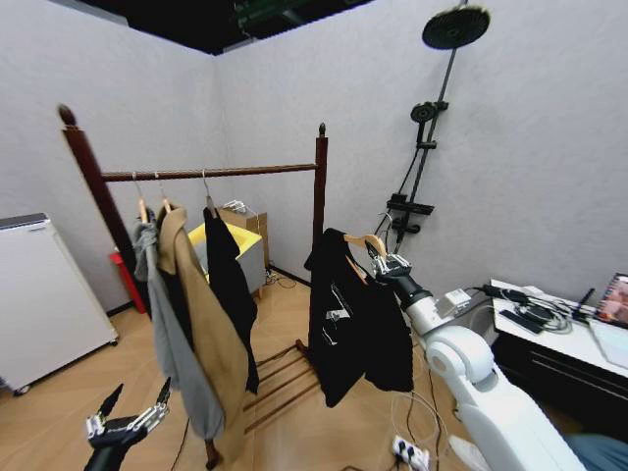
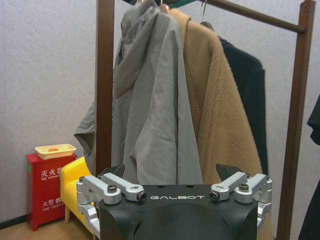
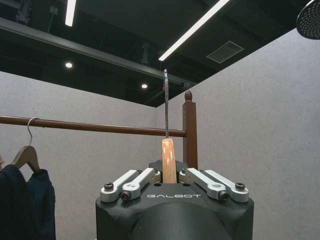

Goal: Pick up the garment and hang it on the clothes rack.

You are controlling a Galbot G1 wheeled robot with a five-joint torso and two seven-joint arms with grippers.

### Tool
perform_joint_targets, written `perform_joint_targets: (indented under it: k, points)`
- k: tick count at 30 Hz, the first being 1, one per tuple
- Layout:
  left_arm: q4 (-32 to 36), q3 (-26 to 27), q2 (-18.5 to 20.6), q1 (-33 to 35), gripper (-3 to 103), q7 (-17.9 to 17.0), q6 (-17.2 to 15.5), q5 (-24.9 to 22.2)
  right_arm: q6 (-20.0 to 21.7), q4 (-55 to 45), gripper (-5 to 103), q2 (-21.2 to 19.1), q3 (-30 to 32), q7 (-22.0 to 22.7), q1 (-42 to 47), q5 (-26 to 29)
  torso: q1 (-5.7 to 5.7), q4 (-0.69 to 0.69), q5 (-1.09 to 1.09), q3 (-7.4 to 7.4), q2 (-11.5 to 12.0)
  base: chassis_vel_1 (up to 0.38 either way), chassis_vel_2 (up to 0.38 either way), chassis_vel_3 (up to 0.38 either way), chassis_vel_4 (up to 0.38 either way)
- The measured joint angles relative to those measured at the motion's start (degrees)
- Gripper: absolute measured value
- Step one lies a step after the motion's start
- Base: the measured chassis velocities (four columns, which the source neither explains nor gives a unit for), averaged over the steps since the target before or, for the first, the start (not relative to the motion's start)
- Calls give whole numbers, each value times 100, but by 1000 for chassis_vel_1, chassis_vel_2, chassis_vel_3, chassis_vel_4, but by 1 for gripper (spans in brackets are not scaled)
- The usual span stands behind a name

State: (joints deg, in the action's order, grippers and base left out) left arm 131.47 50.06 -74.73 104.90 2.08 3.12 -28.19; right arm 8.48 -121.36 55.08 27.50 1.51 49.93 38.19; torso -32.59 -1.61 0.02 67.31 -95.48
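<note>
The garment (image 1: 348, 319), a black T-shirt with a white chest mark, hangs from a light wooden hanger (image 1: 367, 241) just right of the clothes rack (image 1: 319, 186). My right gripper (image 1: 391, 263) is shut on the hanger's neck. In the right wrist view the wooden neck (image 3: 168, 157) stands between the closed fingers, and its metal hook (image 3: 166, 100) rises in front of the rail (image 3: 100, 127), well above it. My left gripper (image 1: 128, 420) hangs low at the near left, open and holding nothing, facing the clothes on the rack (image 2: 105, 85).
A grey jacket (image 2: 150, 110), a tan coat (image 2: 220, 115) and a plain black long garment (image 1: 231, 285) fill the rail's left half. A white cabinet (image 1: 39, 294) stands left, a red box (image 2: 50, 190) behind the rack, a black shower pole (image 1: 432, 128) and a desk (image 1: 564, 339) right.
</note>
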Motion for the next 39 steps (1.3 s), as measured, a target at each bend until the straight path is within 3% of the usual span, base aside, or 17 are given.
perform_joint_targets:
  k: [5, 9, 13, 19, 28, 29, 34, 39]
  points:
    - [0, 0, 0, -1, 100, 0, 0, 0, 441, -628, 10, -85, 61, 162, -58, 755, -7, -1, -5, 1, 2, -317, 318, 319, -322]
    - [0, 0, 0, -1, 100, 0, 0, 0, 702, -781, 10, -169, 126, 176, -213, 948, -10, 3, 1, 3, 4, -187, 202, 163, -111]
    - [0, 0, 0, -1, 100, 0, 0, 0, 914, -844, 10, -282, 163, 163, -472, 1267, -1, -5, 0, 0, 2, -32, 47, -21, 7]
    - [0, 0, 0, 1, 100, 0, 0, 0, 969, -556, 10, -401, -59, 130, -1180, 1400, 10, -3, -1, -3, -5, 65, -63, -81, 17]
    - [0, 0, 0, -1, 100, 3, 0, 0, 1013, 866, 10, -285, -1413, 148, -2861, 1507, -3, -1, -1, 2, 2, 9, -9, -6, 7]
    - [0, 0, 0, -2, 100, 1, 0, 0, 1027, 1255, 10, -173, -1841, 183, -3379, 1563, -3, -1, -2, 2, 2, 0, 0, 0, 0]
    - [0, 0, 0, -1, 100, 1, 0, 0, 1055, 1882, 10, 231, -2710, 396, -4182, 1609, -3, 1, -3, 2, 2, 0, 0, 0, 0]
    - [0, 0, 0, 0, 100, 0, 0, 0, 1122, 2131, 10, 534, -3183, 566, -4552, 1616, 0, -1, -3, 0, 0, 0, 0, 0, 0]
